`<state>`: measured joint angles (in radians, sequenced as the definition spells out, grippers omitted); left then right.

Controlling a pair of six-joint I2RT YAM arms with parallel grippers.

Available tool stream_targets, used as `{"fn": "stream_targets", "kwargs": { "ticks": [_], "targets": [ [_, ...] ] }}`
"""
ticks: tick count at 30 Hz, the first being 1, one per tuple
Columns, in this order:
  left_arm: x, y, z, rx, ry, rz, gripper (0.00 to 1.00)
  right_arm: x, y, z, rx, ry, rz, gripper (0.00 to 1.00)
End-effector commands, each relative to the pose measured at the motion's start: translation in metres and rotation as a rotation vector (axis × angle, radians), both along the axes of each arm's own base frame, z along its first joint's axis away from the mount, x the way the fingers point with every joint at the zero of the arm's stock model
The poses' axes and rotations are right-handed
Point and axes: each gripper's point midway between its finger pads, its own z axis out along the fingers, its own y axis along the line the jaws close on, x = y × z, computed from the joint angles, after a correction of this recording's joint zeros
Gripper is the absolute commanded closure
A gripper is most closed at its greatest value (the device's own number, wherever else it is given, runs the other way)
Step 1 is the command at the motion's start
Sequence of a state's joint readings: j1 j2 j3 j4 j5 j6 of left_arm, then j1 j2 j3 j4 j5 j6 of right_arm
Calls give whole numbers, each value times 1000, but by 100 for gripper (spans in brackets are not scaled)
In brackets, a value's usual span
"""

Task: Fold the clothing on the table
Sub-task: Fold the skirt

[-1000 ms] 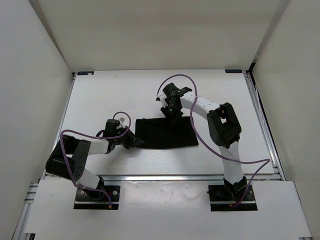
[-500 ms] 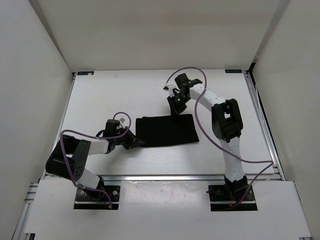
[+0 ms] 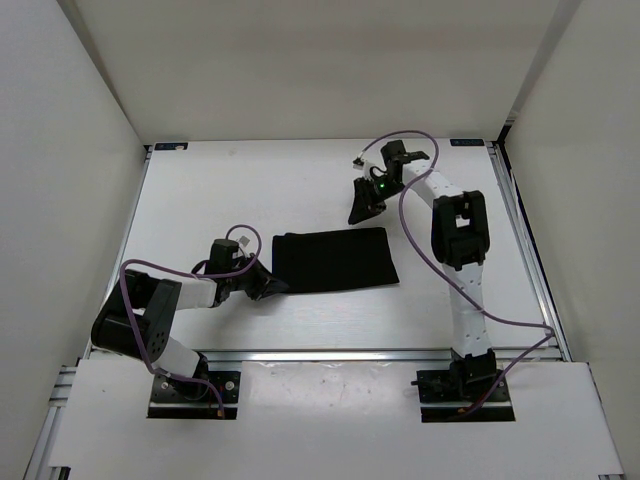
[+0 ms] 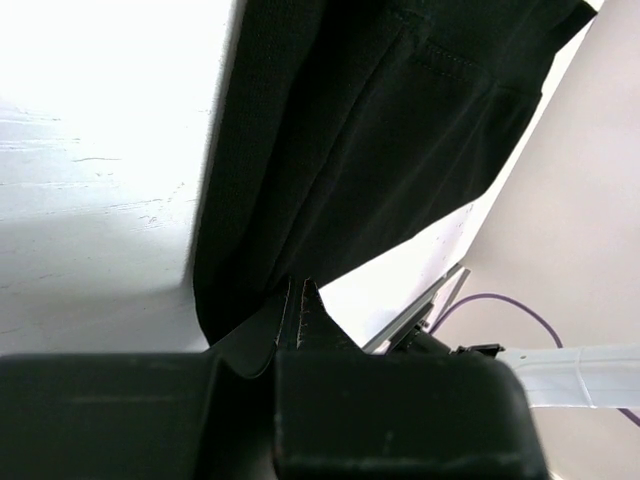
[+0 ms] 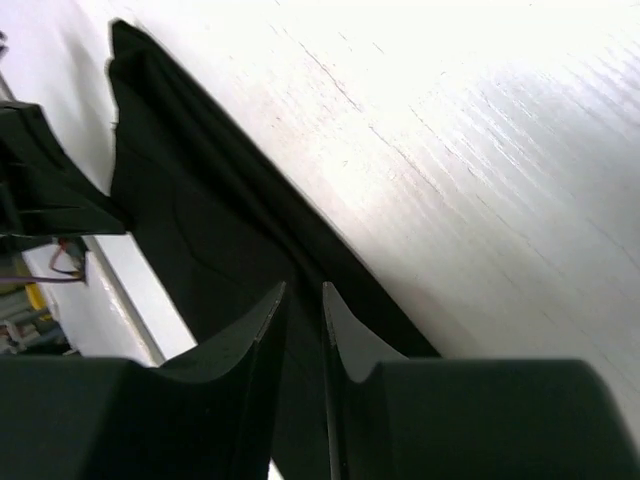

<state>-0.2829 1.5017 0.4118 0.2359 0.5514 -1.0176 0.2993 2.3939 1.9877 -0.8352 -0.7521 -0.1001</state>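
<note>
A plain, matte black fabric garment (image 3: 335,260) lies flat as a neat rectangle on the large white rectangular surface (image 3: 200,200), a little nearer the arm bases than the middle and between the two arms. Its long sides run left to right, and its near edge sits well back from the metal rail (image 3: 330,354) along the front.

The left tool (image 3: 270,286) lies low over the surface at the garment's left edge, towards the near corner. In the left wrist view its fingertips (image 4: 296,300) are pressed tightly together with no gap, and the dark cloth (image 4: 380,150) runs right down to them and rises slightly there, so the edge appears pinched between them. A purple cable (image 3: 135,290) loops along this arm.

The right tool (image 3: 360,212) points down over bare surface just beyond the garment's far edge, towards its right half, and does not touch the cloth. A small green light (image 3: 380,184) glows on its wrist. In the right wrist view its two fingers (image 5: 255,340) stand slightly parted, with a narrow slit between them and nothing in it. Below them the garment (image 5: 220,260) runs as a dark diagonal band across the white wood-grained surface (image 5: 450,150)
</note>
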Motion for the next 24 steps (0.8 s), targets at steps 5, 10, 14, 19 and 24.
{"fn": "stream_targets", "kwargs": {
  "ticks": [5, 10, 14, 19, 24],
  "targets": [
    [5, 6, 8, -25, -26, 37, 100, -24, 14, 79, 123, -92, 23, 80],
    [9, 8, 12, -31, -40, 51, 100, -68, 8, 33, 138, 95, 18, 83],
    [6, 6, 9, -30, -31, 40, 100, -73, 0, 3, 135, 159, -9, 84],
    [3, 6, 5, -17, -12, 28, 100, -52, -2, -9, 159, 182, -61, 86],
    [4, 6, 7, -22, -17, 27, 100, -25, -8, 5, 184, 148, -96, 86]
  ]
}}
